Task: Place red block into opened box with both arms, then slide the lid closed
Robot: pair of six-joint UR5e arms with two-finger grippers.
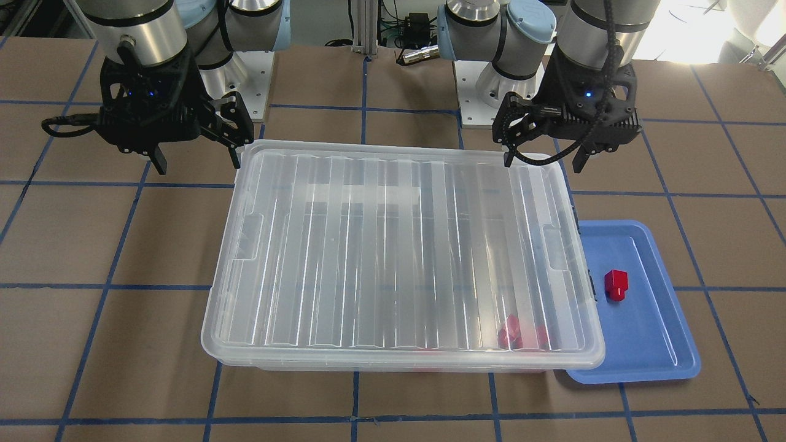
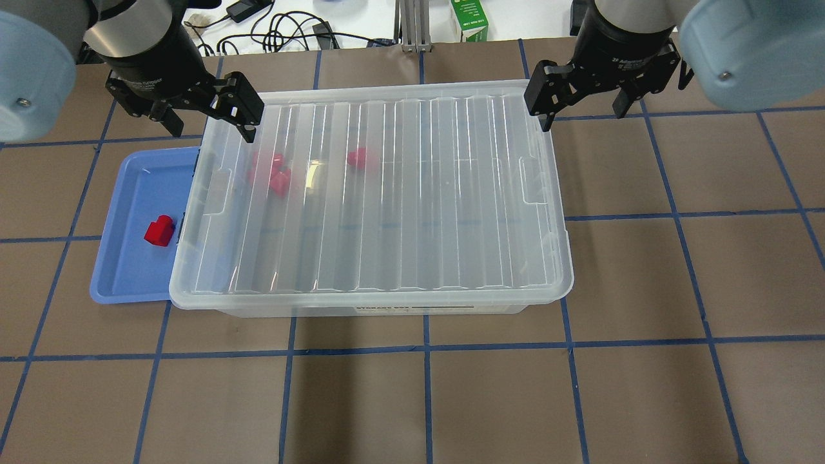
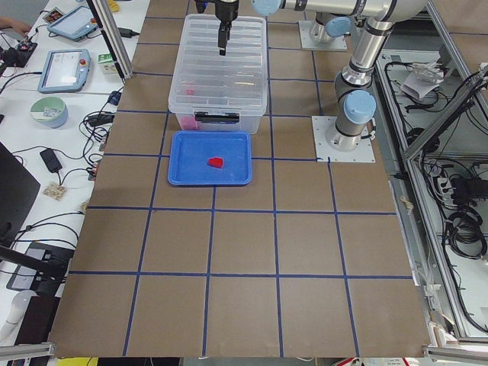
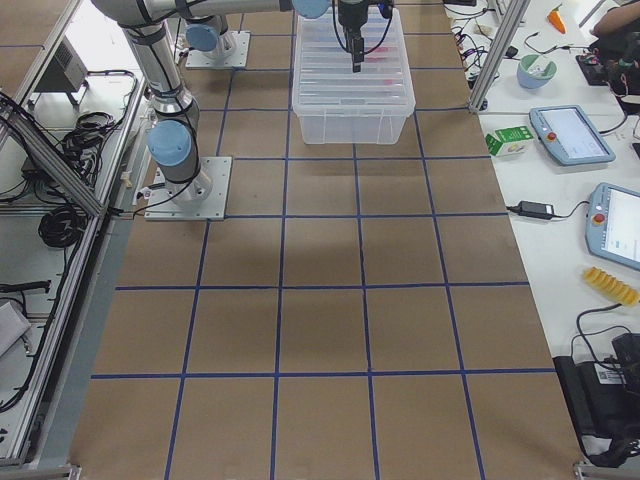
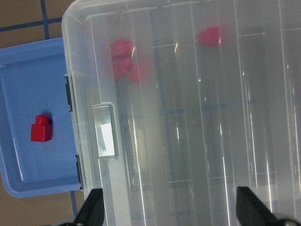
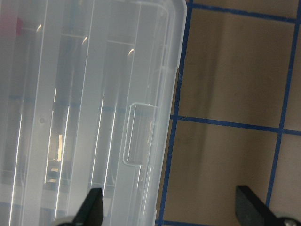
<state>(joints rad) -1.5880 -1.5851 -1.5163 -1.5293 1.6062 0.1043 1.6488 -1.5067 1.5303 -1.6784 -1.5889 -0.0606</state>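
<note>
- Overhead exterior view: the lid (image 2: 387, 193) lies flat over the whole box (image 2: 271, 310), and no open gap shows along any edge, so the box reads as closed.
- Other red blocks (image 2: 271, 171) show blurred through the ribbed lid, near the box's left short end; at least three can be made out, one set a little apart from the others.
- One red block (image 2: 160, 231) lies loose on the blue tray (image 2: 129, 193), which sits just beside the box's left short end and partly under its rim.
- Progress, as a judgement: blocks are inside and the lid is on, but the tray block has not been placed. If it is the one meant, the lid must be slid back, the block carried in, and the lid slid shut again.
- Left gripper (image 2: 213, 129): jaws wide apart, empty, raised above the left end of the box. The tray block is below it and off to the outer side, well apart, and not between its fingers (image 5: 91, 207).
- Right gripper (image 2: 583, 116): jaws wide apart, empty, raised above the opposite short end, with the whole box between it and the tray block.
</note>
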